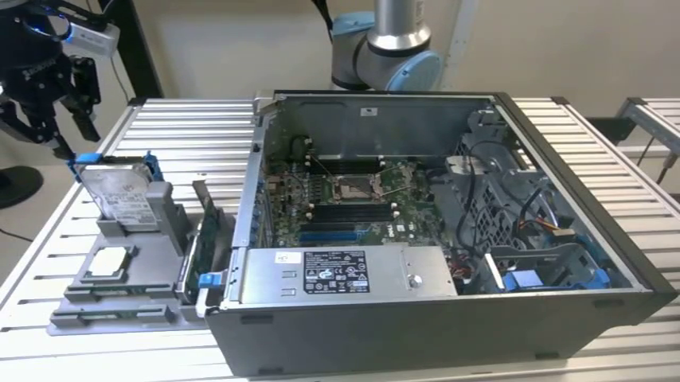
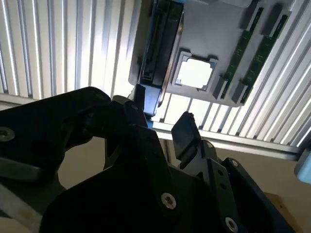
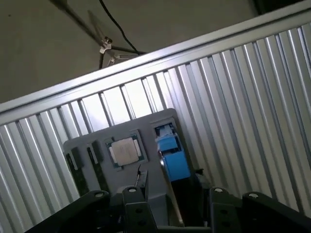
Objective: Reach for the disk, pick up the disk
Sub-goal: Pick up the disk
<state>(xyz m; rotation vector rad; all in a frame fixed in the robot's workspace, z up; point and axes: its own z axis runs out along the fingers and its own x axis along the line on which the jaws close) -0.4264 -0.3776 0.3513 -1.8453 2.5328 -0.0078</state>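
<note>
Slatted metal table (image 1: 181, 127) against a plain beige wall, carrying an open computer case (image 1: 447, 318) with its motherboard (image 1: 351, 195) laid bare. Rising behind the case, the grey and pale blue base of the arm (image 1: 388, 48).

At the exterior view's left, beside the case, a grey plastic holder (image 1: 159, 207) resting on the slats. Standing upright on edge in a slot at the holder's far end, the disk (image 1: 117, 191), its silver face and white label turned to the camera, blue carrier framing both sides. Lying flat in a square pocket nearer the camera, a small silver processor chip (image 1: 110, 263).

Hanging above the disk's top edge and slightly toward the exterior view's left, the black tool (image 1: 64, 131), near the blue frame yet clear of it. Fingers spread apart with nothing between them.

Seen past the tool (image 2: 163, 109) in the second wrist view: the disk (image 2: 158, 48) edge-on in its slot, the chip (image 2: 196, 73) just beside it, and two green memory sticks (image 2: 248, 53) slotted farther along the holder. Seen in the first wrist view: the disk's blue carrier (image 3: 172, 155) lined up between the dark fingers (image 3: 142, 178), the chip (image 3: 125, 149) close alongside.
</note>
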